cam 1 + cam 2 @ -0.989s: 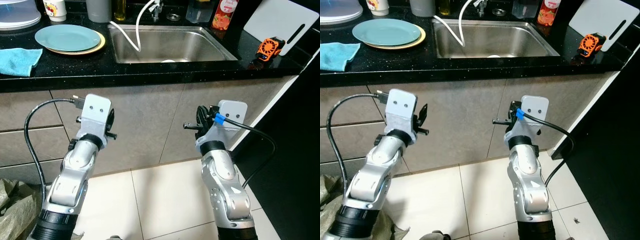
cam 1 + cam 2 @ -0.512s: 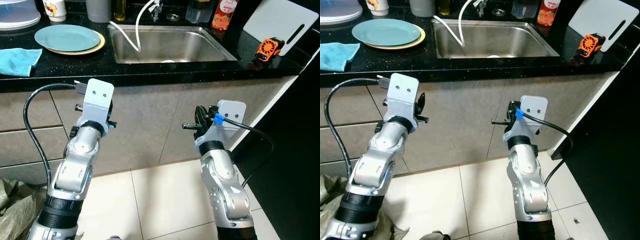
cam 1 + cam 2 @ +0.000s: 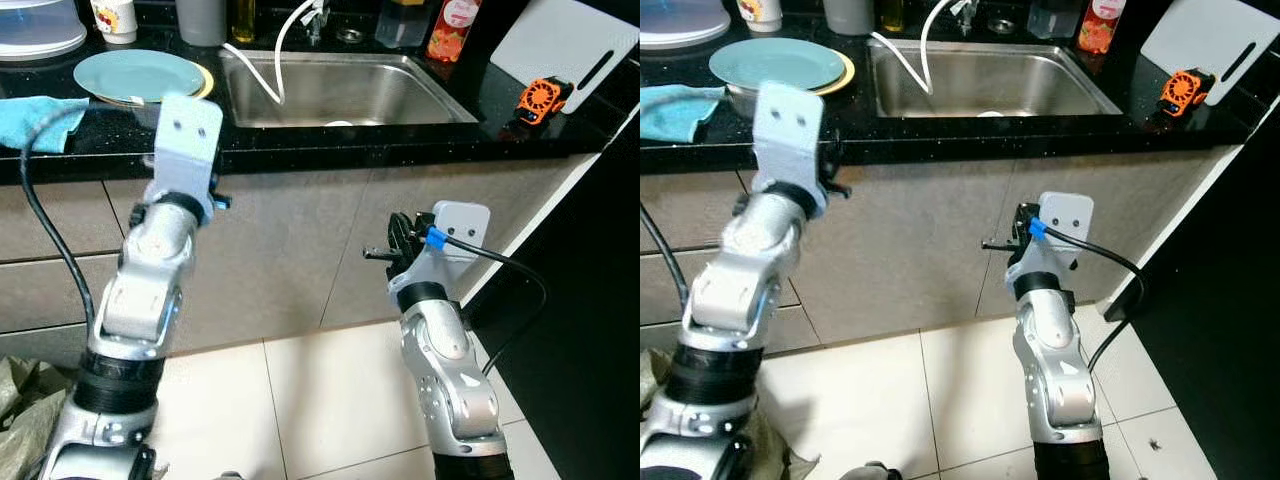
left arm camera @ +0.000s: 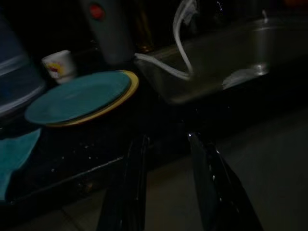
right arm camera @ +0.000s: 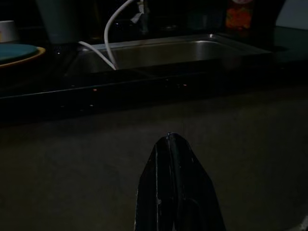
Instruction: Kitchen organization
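Observation:
A teal plate (image 3: 135, 75) lies on a yellow plate on the black counter (image 3: 300, 140), left of the steel sink (image 3: 340, 90). A blue cloth (image 3: 30, 120) lies at the counter's left front. My left gripper (image 4: 166, 139) is raised to the counter's front edge, just before the plates (image 4: 79, 98). Its fingers (image 4: 137, 173) stand apart, open, with nothing between them. My right gripper (image 3: 400, 240) hangs lower, in front of the cabinet doors below the sink. It is shut and empty, its fingertips (image 5: 168, 139) pressed together.
A white hose (image 3: 255, 70) runs from the tap into the sink. Behind stand a mug (image 3: 112, 15), a grey cup (image 3: 200, 20) and a red bottle (image 3: 452, 25). An orange gadget (image 3: 540, 97) and a white cutting board (image 3: 560, 45) are at the right. Tiled floor (image 3: 330, 400) lies below.
My left arm has risen from the cabinet front up to the counter's edge near the plates. The right arm has stayed where it was.

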Controlling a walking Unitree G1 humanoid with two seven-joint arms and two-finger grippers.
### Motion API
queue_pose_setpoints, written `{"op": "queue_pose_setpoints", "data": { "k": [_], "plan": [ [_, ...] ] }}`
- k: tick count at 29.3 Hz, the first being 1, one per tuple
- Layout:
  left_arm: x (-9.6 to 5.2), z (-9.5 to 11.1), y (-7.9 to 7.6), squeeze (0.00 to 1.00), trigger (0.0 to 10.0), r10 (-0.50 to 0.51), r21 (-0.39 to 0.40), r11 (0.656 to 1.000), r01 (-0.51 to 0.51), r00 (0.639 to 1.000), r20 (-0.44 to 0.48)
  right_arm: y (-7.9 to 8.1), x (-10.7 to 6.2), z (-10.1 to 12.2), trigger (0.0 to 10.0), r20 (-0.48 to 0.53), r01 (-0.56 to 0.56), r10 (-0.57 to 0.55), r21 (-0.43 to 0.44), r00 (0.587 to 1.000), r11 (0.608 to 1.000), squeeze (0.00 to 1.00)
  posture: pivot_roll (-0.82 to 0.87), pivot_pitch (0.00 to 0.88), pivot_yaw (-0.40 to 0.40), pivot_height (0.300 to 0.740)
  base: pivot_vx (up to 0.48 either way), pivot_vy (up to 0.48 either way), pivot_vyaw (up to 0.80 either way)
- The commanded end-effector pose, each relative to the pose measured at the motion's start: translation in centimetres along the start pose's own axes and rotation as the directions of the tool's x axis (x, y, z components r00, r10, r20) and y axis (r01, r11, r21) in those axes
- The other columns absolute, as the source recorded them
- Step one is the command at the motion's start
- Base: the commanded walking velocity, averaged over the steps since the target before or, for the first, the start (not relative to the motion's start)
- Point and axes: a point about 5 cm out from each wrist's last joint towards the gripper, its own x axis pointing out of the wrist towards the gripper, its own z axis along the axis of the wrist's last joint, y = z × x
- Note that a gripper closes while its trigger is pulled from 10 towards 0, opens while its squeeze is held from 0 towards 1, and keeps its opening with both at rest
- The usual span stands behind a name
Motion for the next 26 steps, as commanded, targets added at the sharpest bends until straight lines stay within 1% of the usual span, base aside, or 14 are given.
{"op": "queue_pose_setpoints", "data": {
  "k": [1, 3, 4, 6, 7, 8, 10, 13, 14, 16, 23, 24, 25, 26],
  "plan": [
    [0.2, 0.0, 0.1, 0.0, 10.0, -0.034, 0.039, 0.999, 0.035, 0.999, -0.042, -0.1, -0.2, -0.6, 10.0, -0.021, 0.01, -0.01, 0.015, 1.0, 1.0, 0.0, 0.27, 0.06, -0.06, 0.74, 0.0, 0.0, 0.0],
    [0.6, 0.7, 1.5, 0.0, 10.0, -0.096, 0.134, 0.985, 0.105, 0.993, -0.071, -0.1, -0.2, -0.6, 10.0, -0.022, 0.008, -0.008, 0.013, 1.0, 1.0, 0.0, 0.28, 0.061, -0.062, 0.74, 0.0, 0.0, 0.0],
    [0.6, 0.7, 1.5, 0.0, 10.0, -0.096, 0.134, 0.985, 0.105, 0.993, -0.071, -0.1, -0.2, -0.6, 10.0, -0.022, 0.008, -0.008, 0.013, 1.0, 1.0, 0.0, 0.28, 0.061, -0.062, 0.74, 0.0, 0.0, 0.0],
    [1.0, 0.7, 4.1, 0.0, 10.0, -0.065, 0.261, 0.962, 0.082, 0.995, -0.073, 0.0, -0.2, -0.7, 10.0, -0.024, 0.004, -0.004, 0.012, 1.0, 1.0, 0.0, 0.28, 0.061, -0.067, 0.74, 0.0, 0.0, 0.0],
    [1.0, 0.7, 4.1, 0.0, 10.0, -0.065, 0.261, 0.962, 0.082, 0.995, -0.073, 0.0, -0.2, -0.7, 10.0, -0.024, 0.004, -0.004, 0.012, 1.0, 1.0, 0.0, 0.28, 0.061, -0.067, 0.74, 0.0, 0.0, 0.0],
    [1.1, 0.6, 4.9, 0.0, 10.0, -0.047, 0.295, 0.953, 0.068, 0.996, -0.078, 0.0, -0.1, -0.7, 10.0, -0.024, 0.003, -0.003, 0.012, 1.0, 1.0, 0.0, 0.27, 0.062, -0.068, 0.74, 0.0, 0.0, 0.0],
    [1.1, -0.1, 7.0, 0.0, 10.0, 0.015, 0.411, 0.911, 0.021, 0.996, -0.085, 0.0, -0.1, -0.6, 10.0, -0.023, 0.0, 0.0, 0.011, 1.0, 1.0, 0.0, 0.27, 0.063, -0.077, 0.74, 0.0, 0.0, 0.0],
    [1.1, -0.3, 7.5, 0.0, 10.0, 0.027, 0.447, 0.894, 0.017, 0.995, -0.092, 0.0, -0.1, -0.6, 10.0, -0.023, -0.001, 0.001, 0.011, 1.0, 1.0, 0.0, 0.27, 0.063, -0.078, 0.74, 0.0, 0.0, 0.0],
    [0.9, -0.8, 8.0, 0.0, 10.0, 0.029, 0.515, 0.857, 0.031, 0.994, -0.108, 0.0, 0.0, -0.5, 10.0, -0.023, -0.004, 0.005, 0.009, 1.0, 1.0, 0.0, 0.25, 0.063, -0.085, 0.74, 0.0, 0.0, 0.0],
    [0.5, -1.6, 8.7, 0.0, 10.0, 0.02, 0.587, 0.806, 0.08, 0.987, -0.162, 0.0, 0.0, -0.5, 10.0, -0.023, -0.008, 0.009, 0.006, 1.0, 1.0, 0.0, 0.25, 0.063, -0.086, 0.74, 0.0, 0.0, 0.0],
    [0.3, -1.9, 9.7, 0.0, 10.0, 0.029, 0.66, 0.746, 0.095, 0.984, -0.174, 0.0, 0.0, -0.3, 10.0, -0.021, -0.01, 0.011, 0.004, 1.0, 1.0, 0.0, 0.25, 0.063, -0.087, 0.74, 0.0, 0.0, 0.0],
    [0.3, -1.9, 9.7, 0.0, 10.0, 0.029, 0.66, 0.746, 0.095, 0.984, -0.174, 0.0, 0.0, -0.3, 10.0, -0.021, -0.01, 0.011, 0.004, 1.0, 1.0, 0.0, 0.25, 0.063, -0.087, 0.74, 0.0, 0.0, 0.0],
    [0.2, -2.1, 9.8, 0.0, 10.0, 0.02, 0.628, 0.773, 0.093, 0.985, -0.171, 0.0, 0.0, -0.3, 10.0, -0.021, -0.011, 0.011, 0.004, 1.0, 1.0, 0.0, 0.25, 0.063, -0.087, 0.74, 0.0, 0.0, 0.0],
    [0.2, -2.2, 10.1, 0.0, 10.0, 0.022, 0.643, 0.76, 0.093, 0.985, -0.169, 0.0, 0.0, -0.3, 10.0, -0.02, -0.012, 0.012, 0.004, 1.0, 1.0, 0.0, 0.25, 0.063, -0.088, 0.74, 0.0, 0.0, 0.0]
  ]
}}
